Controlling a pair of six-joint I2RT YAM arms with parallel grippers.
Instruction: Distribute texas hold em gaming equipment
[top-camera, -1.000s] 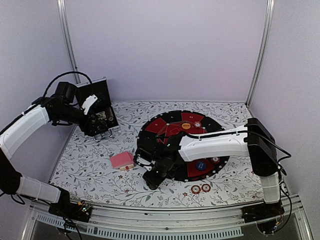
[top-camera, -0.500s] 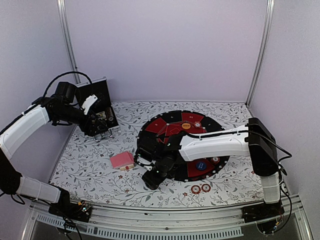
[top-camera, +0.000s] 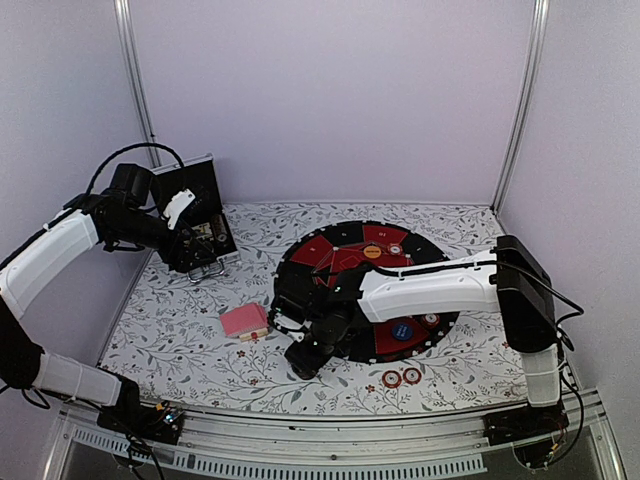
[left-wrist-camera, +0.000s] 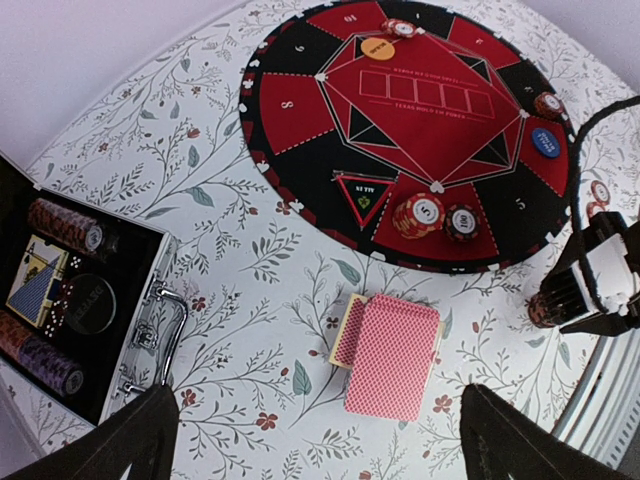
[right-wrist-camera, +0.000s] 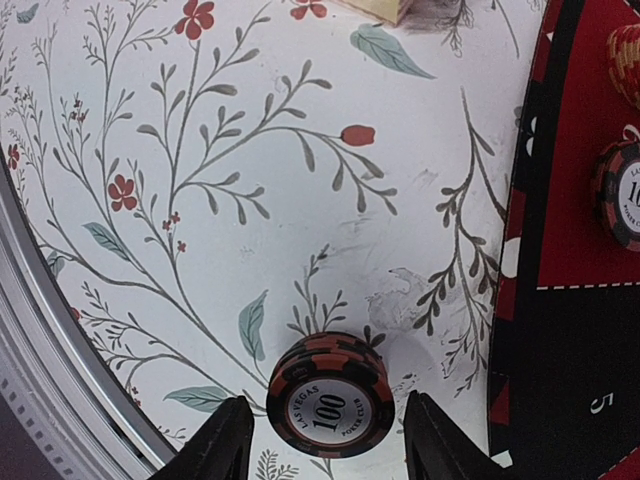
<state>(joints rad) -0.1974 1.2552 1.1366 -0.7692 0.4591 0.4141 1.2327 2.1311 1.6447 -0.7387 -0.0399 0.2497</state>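
While the right pincer (right-wrist-camera: 327, 425) sits low over the floral surface (right-wrist-camera: 200, 200), its 2 fingers (right-wrist-camera: 225, 445) flank a brown-and-red chip stack (right-wrist-camera: 328, 405) marked 100. A thin gap shows on each side, so the jaws stand partly apart and do not clamp it. Ahead of this pincer and to its right runs the rim of the round black-and-red mat (right-wrist-camera: 560, 250), with 2 more chips (right-wrist-camera: 625, 195) at the frame's edge. The left pincer (left-wrist-camera: 320, 420) hangs high above the surface with its jaws spread wide and nothing between them. Just ahead of it, between its fingers, lies the pink-backed deck of cards (left-wrist-camera: 392, 355) on the surface. Farther ahead on the mat, 2 chip stacks (left-wrist-camera: 418, 214) stand side by side on the near rim, the orange disc (left-wrist-camera: 378, 47) lies at the far side, and the blue disc (left-wrist-camera: 546, 141) lies to the right. Left of this pincer the black case (left-wrist-camera: 60, 300) lies open, with rows of chips inside.
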